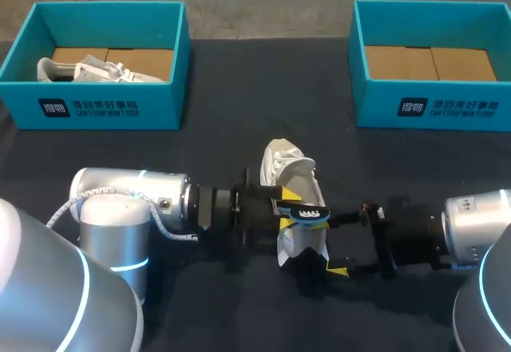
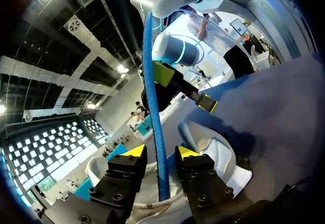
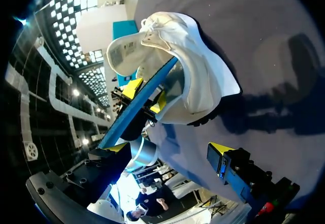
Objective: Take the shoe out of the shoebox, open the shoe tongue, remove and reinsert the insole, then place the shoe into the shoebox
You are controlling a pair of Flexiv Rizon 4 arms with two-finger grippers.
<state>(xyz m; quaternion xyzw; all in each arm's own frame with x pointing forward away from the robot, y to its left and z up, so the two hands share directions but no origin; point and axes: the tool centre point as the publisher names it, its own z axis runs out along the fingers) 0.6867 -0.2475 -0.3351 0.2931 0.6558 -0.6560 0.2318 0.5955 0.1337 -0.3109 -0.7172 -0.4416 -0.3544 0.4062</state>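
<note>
White shoe (image 1: 291, 178) lies on the dark table (image 1: 120, 152), blue insole (image 1: 308, 215) sticking out

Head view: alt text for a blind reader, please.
A white shoe lies mid-table, a blue insole partly inside it, left arm and right arm meeting at it. Behind stand a left shoebox, holding a second shoe, and a right shoebox, both teal.

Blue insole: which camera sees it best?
The right wrist view: the insole shows as a long blue strip sticking out of the white shoe. The left wrist view shows only its thin edge; the head view shows just a small blue patch.
</note>
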